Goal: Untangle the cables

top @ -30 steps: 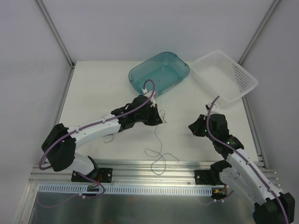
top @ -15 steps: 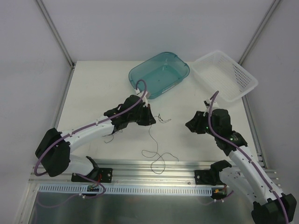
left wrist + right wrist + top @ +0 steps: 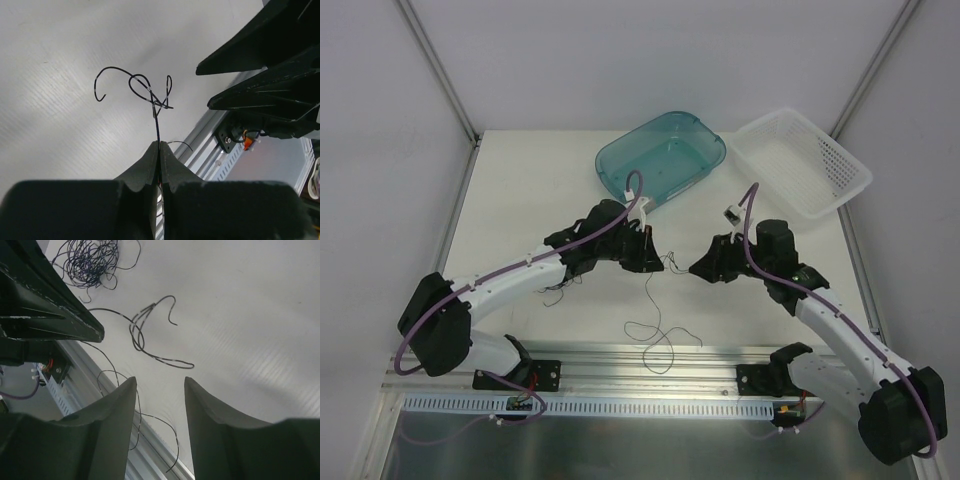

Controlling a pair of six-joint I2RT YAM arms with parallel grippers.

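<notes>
My left gripper is shut on one thin dark cable. That cable rises from the closed tips into a small curly knot held above the table. A longer strand hangs from it and loops down to the front rail. My right gripper stands open just right of the knot, nothing between its fingers. The knot's loops lie ahead of its tips. A bunch of several more cables lies under the left arm.
A teal tub and a white mesh basket stand at the back of the table. The aluminium rail runs along the near edge, and loose strand ends reach it.
My right gripper has opened and swung left, close to the left gripper and the knot. The left gripper stays shut on its cable and has shifted only slightly.
</notes>
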